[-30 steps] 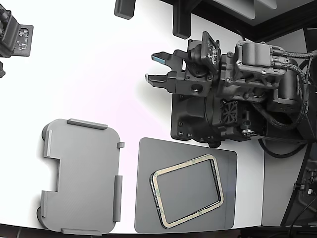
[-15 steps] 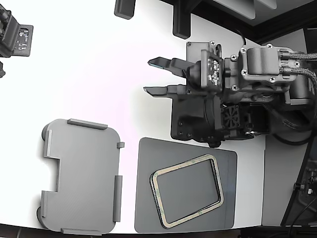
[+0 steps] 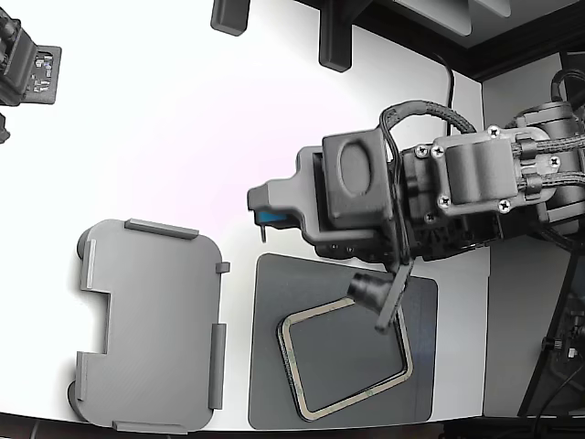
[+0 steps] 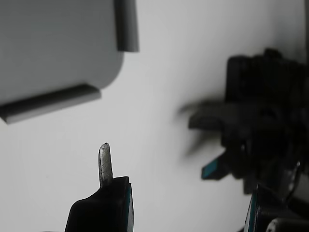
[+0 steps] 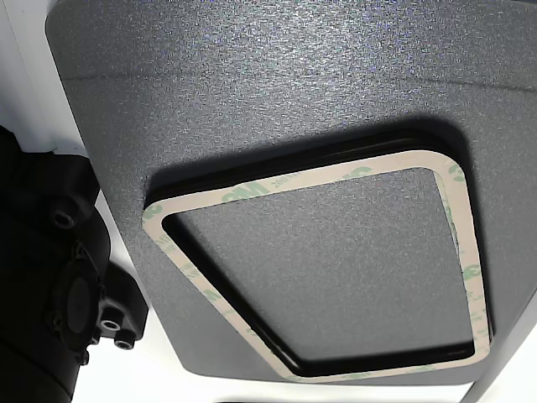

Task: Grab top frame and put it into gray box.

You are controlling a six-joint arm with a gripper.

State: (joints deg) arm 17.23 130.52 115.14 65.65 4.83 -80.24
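- On the dark mat (image 3: 416,302), the top frame (image 3: 291,361) lay flat, well apart from the end effector (image 3: 267,218).
- Fingers apart, gripping nothing.
- Thin frame could slip; the gray box (image 3: 151,325) waited beside.

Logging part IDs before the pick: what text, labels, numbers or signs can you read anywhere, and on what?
No text can be read in any view, except on the frame.
Cream-beige thin rectangular frame: faint green printed marks along its strip, reading "3M".
Light gray shallow plastic tray: no markings.
Dark gray flat mat: no markings.
Black gripper: no label visible.
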